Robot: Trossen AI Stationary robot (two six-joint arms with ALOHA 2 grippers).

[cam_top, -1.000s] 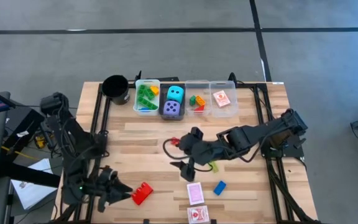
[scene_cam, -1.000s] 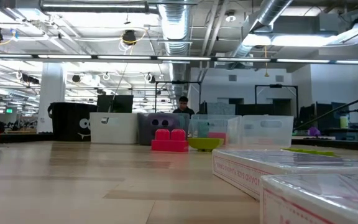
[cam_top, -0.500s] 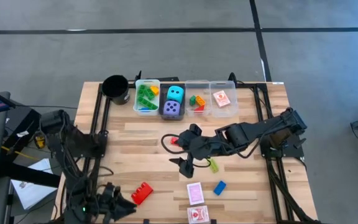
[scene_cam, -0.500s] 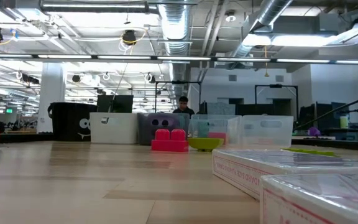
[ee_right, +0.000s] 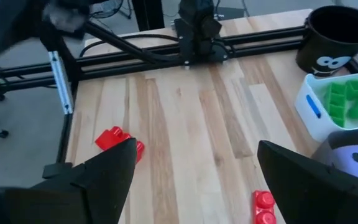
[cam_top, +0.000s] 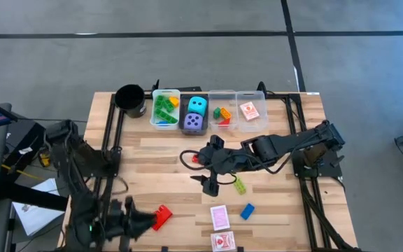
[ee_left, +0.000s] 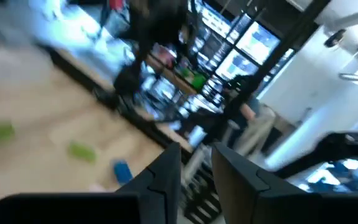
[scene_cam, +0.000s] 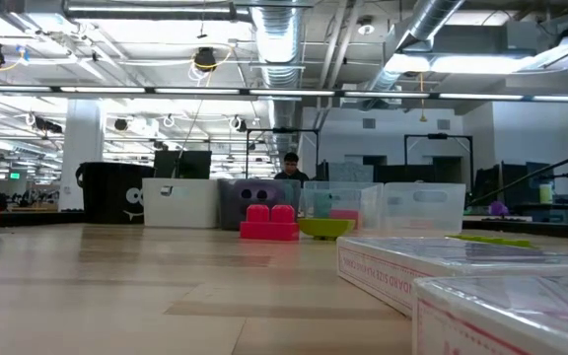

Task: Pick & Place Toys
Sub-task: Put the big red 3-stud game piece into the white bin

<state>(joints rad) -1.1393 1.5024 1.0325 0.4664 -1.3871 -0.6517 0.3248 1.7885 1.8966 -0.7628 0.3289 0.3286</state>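
Sorted into the bins (cam_top: 244, 96) along the far edge: green bricks (cam_top: 163, 108), both dice (cam_top: 196, 113), one card (cam_top: 249, 110); left on the tabletop (cam_top: 145, 157): red brick (cam_top: 161, 216), blue brick (cam_top: 247, 211), two cards (cam_top: 220, 218) near the front edge, small red brick (ee_right: 263, 208) mid-table under the right gripper (ee_right: 194, 171), fingers spread empty; left gripper (cam_top: 140, 223) high above the table, fingers nearly closed, empty.

Even, bright overhead lighting is seen on the table (cam_top: 166, 157) in the high view, with only soft shadows under the arms. Ceiling lights (scene_cam: 28, 91) glare in the low view; the near card boxes (scene_cam: 442, 271) are out of focus. The left wrist view is heavily motion-blurred. The right wrist view is sharp, slightly blurred at one corner.
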